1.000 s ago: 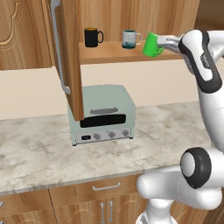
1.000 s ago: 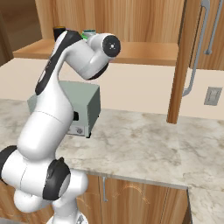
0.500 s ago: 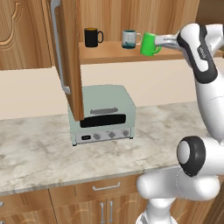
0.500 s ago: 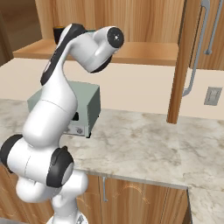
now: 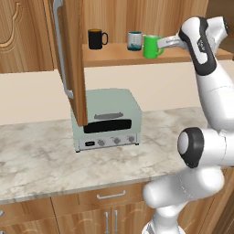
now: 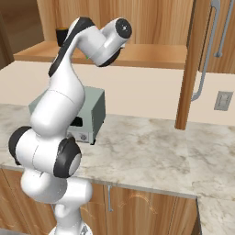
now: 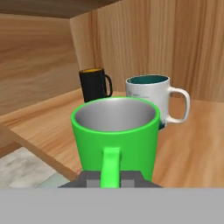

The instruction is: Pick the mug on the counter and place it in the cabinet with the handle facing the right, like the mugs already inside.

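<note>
Gleaming wooden shelf (image 5: 123, 54) above marbled counter (image 5: 41, 155)

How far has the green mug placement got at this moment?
Done: the mug is off the counter and at the cabinet shelf beside the teal-and-white mug. In hand: the hand is shut on its handle. Left: set down, release.

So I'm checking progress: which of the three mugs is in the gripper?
The green mug, gripped by its handle near the shelf's middle; the black mug and teal-and-white mug stand free.
</note>
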Robot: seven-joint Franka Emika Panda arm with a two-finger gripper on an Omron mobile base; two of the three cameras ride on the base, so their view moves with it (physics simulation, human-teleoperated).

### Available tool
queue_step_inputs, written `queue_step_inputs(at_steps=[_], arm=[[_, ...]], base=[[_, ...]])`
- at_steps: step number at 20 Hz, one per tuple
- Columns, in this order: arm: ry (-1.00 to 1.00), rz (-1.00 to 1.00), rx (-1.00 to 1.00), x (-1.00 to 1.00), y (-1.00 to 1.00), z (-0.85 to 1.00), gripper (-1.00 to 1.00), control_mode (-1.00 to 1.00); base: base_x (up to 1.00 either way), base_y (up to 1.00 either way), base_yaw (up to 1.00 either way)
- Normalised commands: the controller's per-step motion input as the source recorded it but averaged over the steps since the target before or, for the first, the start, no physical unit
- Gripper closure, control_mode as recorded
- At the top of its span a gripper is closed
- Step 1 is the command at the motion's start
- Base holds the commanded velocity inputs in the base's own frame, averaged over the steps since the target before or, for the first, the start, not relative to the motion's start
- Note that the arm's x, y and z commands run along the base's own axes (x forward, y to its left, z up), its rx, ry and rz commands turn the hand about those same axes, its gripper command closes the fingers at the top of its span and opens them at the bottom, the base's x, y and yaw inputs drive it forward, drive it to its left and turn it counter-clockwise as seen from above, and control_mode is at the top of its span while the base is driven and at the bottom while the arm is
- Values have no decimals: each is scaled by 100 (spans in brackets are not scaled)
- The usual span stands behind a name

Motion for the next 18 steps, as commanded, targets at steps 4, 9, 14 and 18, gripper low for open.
queue_step_inputs(at_steps=[4,9,14,18], arm=[[0,7,-10,45,-3,-3,100,-100],[0,6,-12,22,0,0,100,-100],[0,8,-12,26,-1,-2,100,-100],[0,7,-7,29,-4,-17,100,-100]], base=[[0,0,0],[0,0,0],[0,0,0],[0,0,0]])
